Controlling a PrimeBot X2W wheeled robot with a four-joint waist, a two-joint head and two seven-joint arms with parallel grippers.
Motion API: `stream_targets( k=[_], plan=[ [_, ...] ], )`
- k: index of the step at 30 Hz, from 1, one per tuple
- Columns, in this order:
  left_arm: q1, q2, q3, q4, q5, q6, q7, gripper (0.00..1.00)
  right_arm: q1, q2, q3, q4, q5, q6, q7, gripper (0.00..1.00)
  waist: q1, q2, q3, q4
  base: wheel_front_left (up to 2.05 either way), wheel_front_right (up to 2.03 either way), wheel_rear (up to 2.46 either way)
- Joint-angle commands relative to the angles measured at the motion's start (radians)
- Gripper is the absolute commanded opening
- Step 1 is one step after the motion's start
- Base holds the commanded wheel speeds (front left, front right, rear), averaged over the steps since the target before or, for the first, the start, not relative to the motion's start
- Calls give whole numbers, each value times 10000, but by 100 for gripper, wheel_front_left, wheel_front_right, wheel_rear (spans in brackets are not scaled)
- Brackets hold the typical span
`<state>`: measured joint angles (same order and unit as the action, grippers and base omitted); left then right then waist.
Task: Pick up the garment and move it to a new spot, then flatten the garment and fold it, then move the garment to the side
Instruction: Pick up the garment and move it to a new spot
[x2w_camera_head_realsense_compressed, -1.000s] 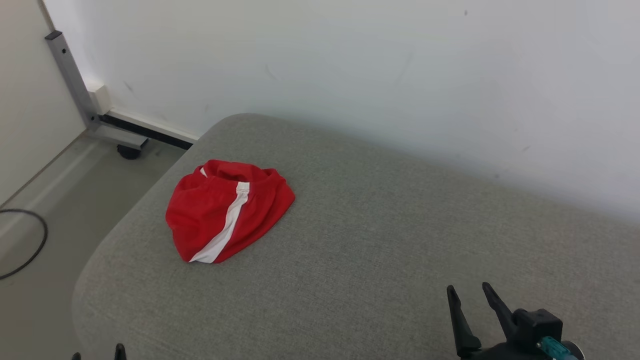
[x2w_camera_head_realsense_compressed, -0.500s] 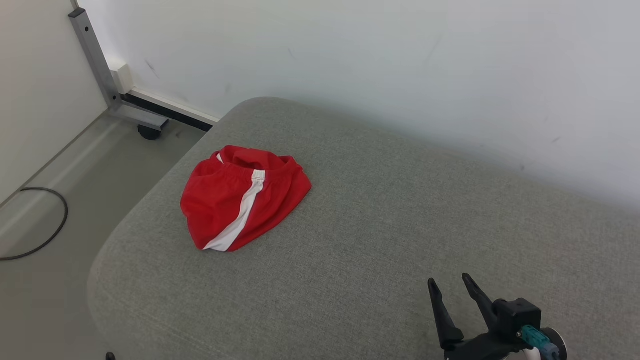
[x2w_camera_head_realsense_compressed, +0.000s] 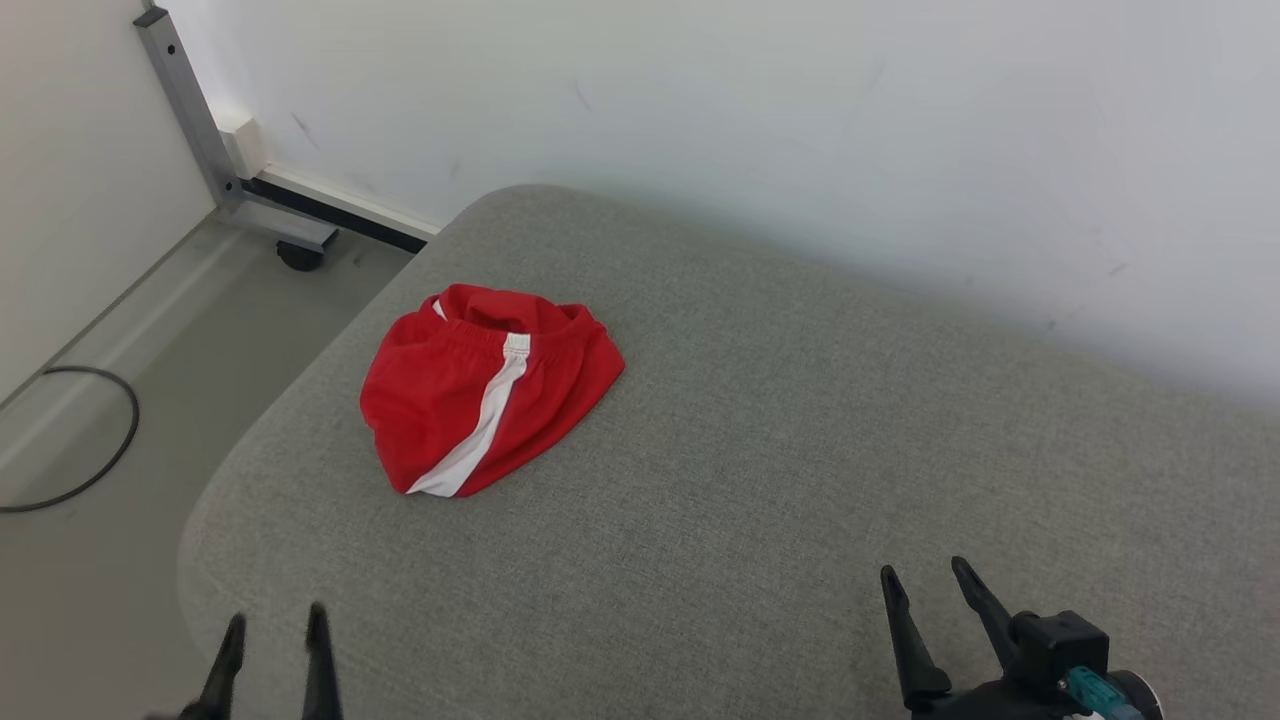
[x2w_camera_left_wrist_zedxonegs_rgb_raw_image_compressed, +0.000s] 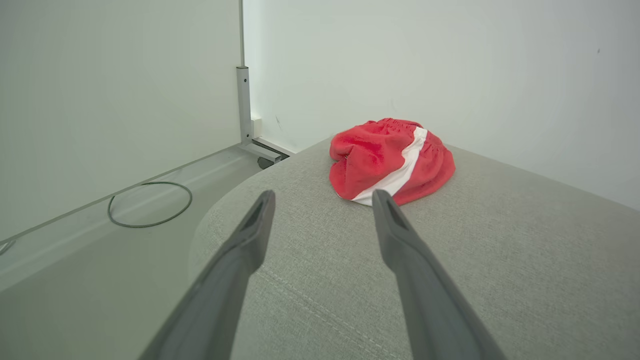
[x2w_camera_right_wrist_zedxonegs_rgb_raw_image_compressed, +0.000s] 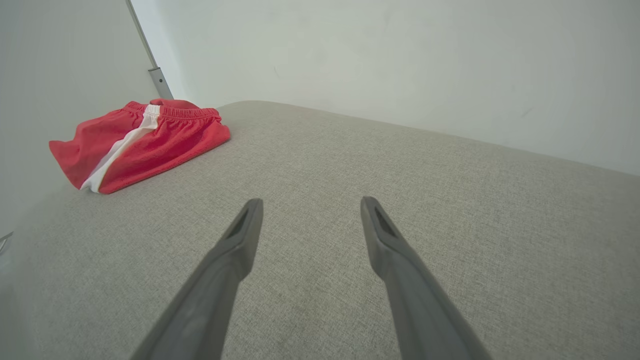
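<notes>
Two grippers show in the head view, both with fingers spread and nothing between them. The left gripper (x2w_camera_head_realsense_compressed: 277, 615) stands at the lower left over the near edge of the grey cushion (x2w_camera_head_realsense_compressed: 800, 450). Half a second ago only one dark fingertip of it peeked over the bottom edge; now both fingers are well up. The right gripper (x2w_camera_head_realsense_compressed: 923, 568) sits at the lower right, about as before, and as wide. The garment (x2w_camera_head_realsense_compressed: 490, 390), red with a white stripe, lies bunched on the cushion's far left part, near the rounded corner and well apart from both grippers. Its shape and its place on the cushion match the earlier pictures; the small shift of the whole scene is the camera's. Beyond the cushion a metal post (x2w_camera_head_realsense_compressed: 185, 110) stands against the wall (x2w_camera_head_realsense_compressed: 800, 120), and a black cable (x2w_camera_head_realsense_compressed: 133, 420) loops on the floor.

From the left wrist, the left gripper (x2w_camera_left_wrist_zedxonegs_rgb_raw_image_compressed: 322, 192) points along the cushion (x2w_camera_left_wrist_zedxonegs_rgb_raw_image_compressed: 500, 250) toward the garment (x2w_camera_left_wrist_zedxonegs_rgb_raw_image_compressed: 390, 160). One fingertip overlaps its near hem, though contact cannot be judged. The cable (x2w_camera_left_wrist_zedxonegs_rgb_raw_image_compressed: 145, 226) and post (x2w_camera_left_wrist_zedxonegs_rgb_raw_image_compressed: 243, 105) lie to the left.

From the right wrist, the right gripper (x2w_camera_right_wrist_zedxonegs_rgb_raw_image_compressed: 310, 201) is held wide over bare cushion (x2w_camera_right_wrist_zedxonegs_rgb_raw_image_compressed: 400, 160), with the garment (x2w_camera_right_wrist_zedxonegs_rgb_raw_image_compressed: 140, 142) far off at the upper left.
</notes>
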<state>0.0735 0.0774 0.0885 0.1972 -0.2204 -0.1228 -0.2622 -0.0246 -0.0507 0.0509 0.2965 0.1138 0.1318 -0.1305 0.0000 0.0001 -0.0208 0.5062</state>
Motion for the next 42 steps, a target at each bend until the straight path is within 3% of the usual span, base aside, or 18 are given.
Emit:
stream_targets(
  k=[1, 5, 9, 17, 24, 28, 29, 30, 42],
  plan=[
    [-756, 64, -299, 367, -11, -20, 167, 100, 109, -19, -89, -223, -121, -18, 79, 100, 0, -1, 398, 16, 0, 0, 0],
    [-2658, 322, -1129, 1681, -81, -81, 990, 100, 343, -211, -217, -903, -423, -18, 445, 100, 0, -1, 1068, -4, 0, 0, 0],
    [-4979, 606, -1404, 3320, -438, -56, 1684, 100, 275, -792, 208, -2366, -720, -18, 1233, 100, 0, -1, 2452, -835, 0, 0, 0],
    [-8548, 862, -797, 6173, -1430, 178, 4271, 100, 735, -1873, 129, -4929, -794, -19, 2528, 100, 0, -1, 4375, -2068, 0, 0, 0],
    [-9453, 1093, -580, 7533, -1561, 963, 4953, 100, 1234, -1893, 167, -5850, -717, -19, 2767, 100, 0, -1, 4791, -2679, 0, 0, 0],
    [-9519, 1219, -509, 8069, -1618, 1157, 4982, 98, 1123, -1825, 197, -5977, -742, -19, 2730, 100, 0, -1, 4908, -2889, 0, 0, 0],
    [-9539, 1262, -524, 8135, -1589, 1196, 4861, 39, 1088, -1792, 221, -5947, -740, -19, 2706, 100, 0, -1, 4884, -2912, 0, 0, 0],
    [-9554, 1282, -550, 8192, -1554, 1181, 4769, 0, 1060, -1758, 244, -5899, -731, -19, 2695, 100, 0, -1, 4842, -2929, 0, 0, 0],
    [-9583, 2019, -454, 7871, -1783, 573, 3798, 0, 393, -982, 967, -4265, -333, -19, 1711, 100, 0, -1, 2728, -3140, 0, 0, 0]
  ],
)
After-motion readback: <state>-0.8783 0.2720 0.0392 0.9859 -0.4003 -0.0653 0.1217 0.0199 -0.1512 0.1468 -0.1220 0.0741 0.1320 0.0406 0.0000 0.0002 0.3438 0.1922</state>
